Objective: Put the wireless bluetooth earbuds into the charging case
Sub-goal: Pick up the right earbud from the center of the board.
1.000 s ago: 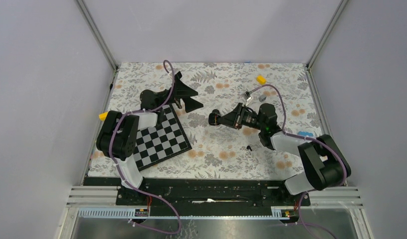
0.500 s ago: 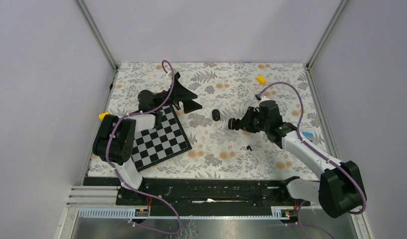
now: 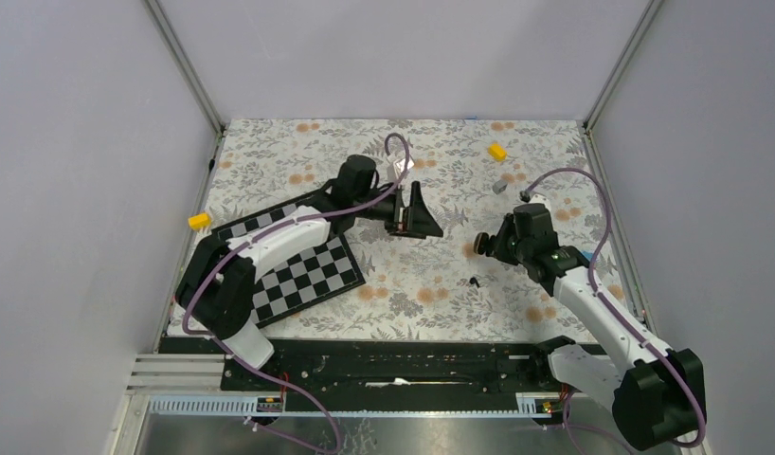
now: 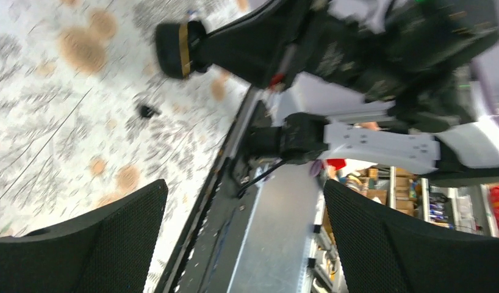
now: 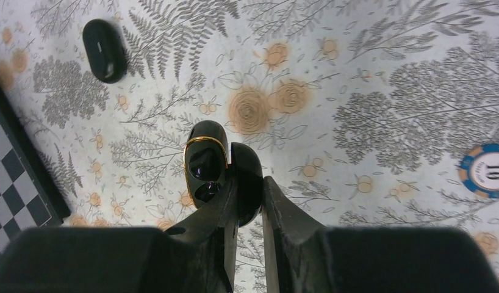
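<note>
Right fingers (image 5: 247,183): clenched on open charging case (image 5: 201,135).
Left fingers (image 4: 241,189): spread, empty.
Earbud (image 3: 475,282): on bench (image 3: 412,294), case's 6 o'clock, tiny.
Sockets (image 5: 204,166): too dark to read.

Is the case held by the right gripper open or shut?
Open. The case shows its gold-rimmed inner face with dark hollows, while the right gripper pinches its other half. Whether the hollows are filled: cannot tell.

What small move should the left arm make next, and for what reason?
Probably bring the open left gripper over the loose earbud and lower onto it. The right gripper holds the charging case with its hollow exposed, and that bud lies free on the table close by.
</note>
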Tool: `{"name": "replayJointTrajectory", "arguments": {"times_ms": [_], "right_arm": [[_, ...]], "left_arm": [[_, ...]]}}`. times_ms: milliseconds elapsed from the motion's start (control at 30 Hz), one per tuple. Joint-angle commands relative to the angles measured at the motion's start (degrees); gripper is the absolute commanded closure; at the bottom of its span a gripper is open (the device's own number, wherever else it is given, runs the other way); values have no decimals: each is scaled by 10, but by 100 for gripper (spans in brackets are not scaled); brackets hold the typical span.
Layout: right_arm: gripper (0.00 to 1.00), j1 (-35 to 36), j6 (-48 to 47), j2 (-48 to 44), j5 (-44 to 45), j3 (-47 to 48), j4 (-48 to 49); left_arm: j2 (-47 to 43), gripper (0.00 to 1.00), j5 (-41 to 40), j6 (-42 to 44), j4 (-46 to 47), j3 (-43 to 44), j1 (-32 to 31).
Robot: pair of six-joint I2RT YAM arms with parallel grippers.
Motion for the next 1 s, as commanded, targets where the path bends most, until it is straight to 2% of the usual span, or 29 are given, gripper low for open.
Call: {"name": "replayJointTrajectory", "arguments": {"times_ms": [0,200,333,433,567,733,800,933,967], "right_arm": [[100,-16,-4,-34,54,2,-34],[100,-48,-1,-71,56,-7,-59],[100,-74,6,-87,33,-10,-63],[100,-81,8,-97,32,-8,-71],[100,-82,7,-107,27,1,-82],[100,-83,12,-131,26,3,-92],[100,-82,14,-138,27,4,-97],[100,-82,17,-155,26,8,-109],[100,-82,18,-161,26,9,-113]], "left_arm": [[-1,1,-93,86,-84,-21,-15],[23,1,-219,117,-123,-6,-98],[81,1,-208,89,-135,-2,-131],[106,1,-190,107,-146,7,-157],[105,1,-280,129,-160,23,-203],[142,1,-372,110,-185,75,-228],[159,10,-417,113,-203,103,-246],[204,49,-464,99,-211,146,-270],[215,63,-473,95,-215,155,-274]]}}
